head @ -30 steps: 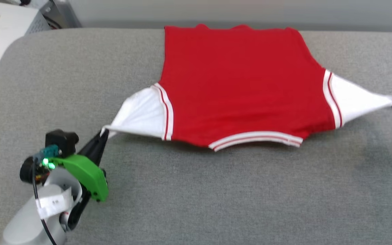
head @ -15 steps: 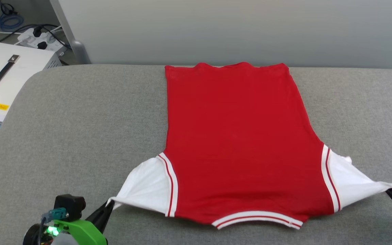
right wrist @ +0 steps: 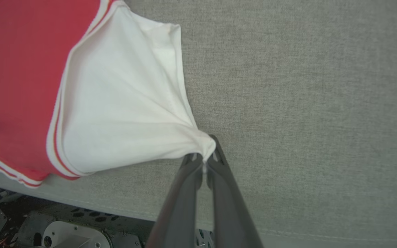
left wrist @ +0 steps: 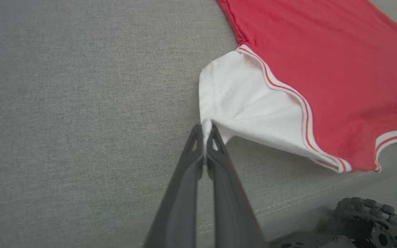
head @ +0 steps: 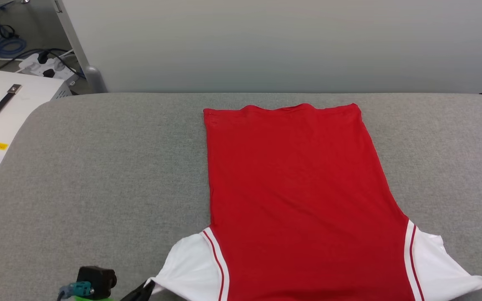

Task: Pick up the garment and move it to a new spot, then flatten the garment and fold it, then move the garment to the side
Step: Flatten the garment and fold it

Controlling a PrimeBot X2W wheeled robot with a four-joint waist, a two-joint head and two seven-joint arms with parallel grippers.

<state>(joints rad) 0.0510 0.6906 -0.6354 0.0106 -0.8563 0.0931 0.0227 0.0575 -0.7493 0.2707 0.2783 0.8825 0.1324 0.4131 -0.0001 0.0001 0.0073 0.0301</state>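
Count: one garment point(head: 299, 200), two tools, one counter point(head: 98, 175), one white box point(head: 19, 108), one power strip point(head: 44, 67).

- Garment: red body, plain side up, spread flat on the grey cloth counter, roughly mid-width. Straight hem toward the counter's far edge, just short of it. Two white sleeves with red-and-white trim at the counter's near edge. Striped collar band point(left wrist: 395, 136) also at the near edge, between the sleeves.
- Left tool point(left wrist: 204, 129): jaws pressed together, pinching the tip of one white sleeve point(left wrist: 243, 100). The cloth is caught right at the fingertips. The sleeve is drawn out to a point toward the counter's near-left side.
- Right tool point(right wrist: 203, 156): jaws likewise closed tight on the tip of the other sleeve point(right wrist: 122, 113), which gathers into radiating creases at the pinch. It sits at the counter's near-right side.
- Garment relative to tools: stretched between the two, body running away from them toward the counter's far edge; each tool touches only its sleeve tip.
- Near rim of the garment seems lifted a little off the counter, going by the shadow under it; wrist views are too distorted to be sure.
- White box with a black handle stands off the counter's far-left corner; the power strip lies on the floor beyond it.
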